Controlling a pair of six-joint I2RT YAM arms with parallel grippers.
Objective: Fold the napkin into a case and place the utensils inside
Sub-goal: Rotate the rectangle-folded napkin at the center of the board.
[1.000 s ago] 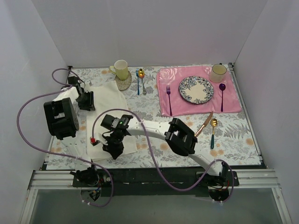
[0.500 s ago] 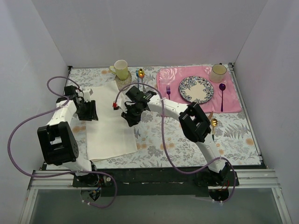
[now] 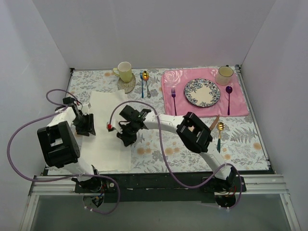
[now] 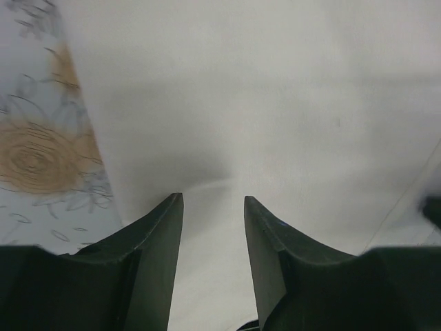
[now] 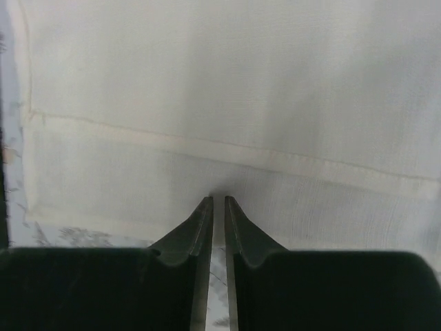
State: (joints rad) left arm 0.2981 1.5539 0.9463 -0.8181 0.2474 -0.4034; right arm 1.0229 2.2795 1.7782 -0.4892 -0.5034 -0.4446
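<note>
The cream-white napkin (image 3: pixel 108 147) lies flat as a long strip on the left of the table. My left gripper (image 3: pixel 86 124) sits low at its left edge, open, with the cloth (image 4: pixel 275 103) spread under the jaws (image 4: pixel 212 201) and nothing pinched. At the strip's right edge my right gripper (image 3: pixel 125 136) is down on the cloth. In the right wrist view it (image 5: pixel 218 200) is shut to a thin slit, its tips resting on the napkin (image 5: pixel 241 83) just inside the hem. The copper knife (image 3: pixel 214 122) and the teal-handled spoon (image 3: pixel 219 137) lie to the right, the knife partly behind the right arm.
At the back stand a yellow mug (image 3: pixel 124 71) on a coaster and a blue-handled spoon (image 3: pixel 143 83). A pink placemat (image 3: pixel 173 82) at the back right carries a plate (image 3: pixel 202 92), a purple fork (image 3: pixel 173 102), a purple spoon (image 3: pixel 228 98) and a cup (image 3: pixel 224 74).
The right gripper swept from the napkin's near end to about the middle of its right edge, its jaws narrowing. The napkin now looks narrower. The left gripper shifted slightly nearer.
</note>
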